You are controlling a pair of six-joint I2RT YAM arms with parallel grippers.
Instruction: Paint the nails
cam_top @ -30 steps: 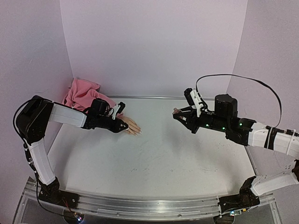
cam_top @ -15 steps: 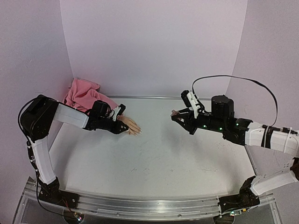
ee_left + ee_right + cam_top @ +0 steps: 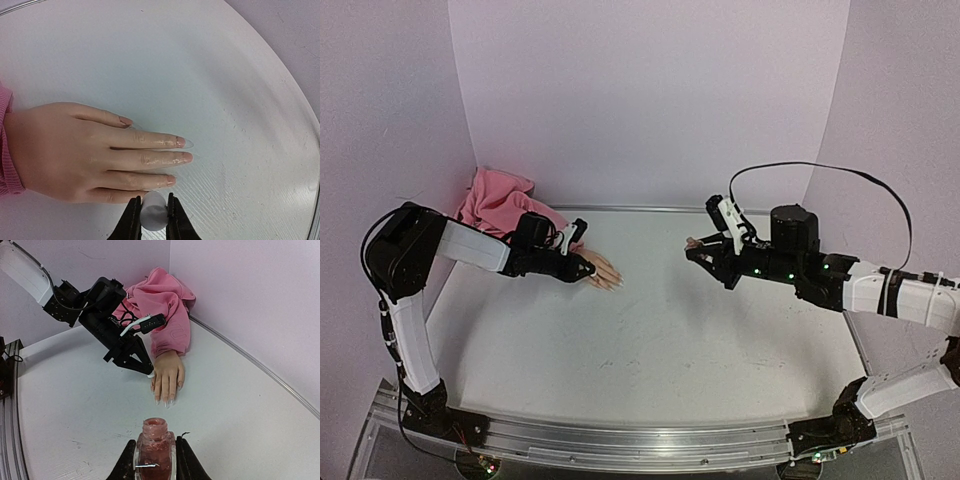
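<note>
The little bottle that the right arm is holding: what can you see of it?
The polish bottle is small, of clear glass, holding pinkish-red liquid that smears its neck. Its cap is off and the round mouth is open. The right hand is shut on its body from both sides, and in the wrist view its neck points toward the mannequin hand.

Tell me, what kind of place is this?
Probably a robot practice booth, not a real salon: plain lilac walls box in a white table, the hand is a mannequin hand in a pink sleeve, and the right gripper holds an open polish bottle.
</note>
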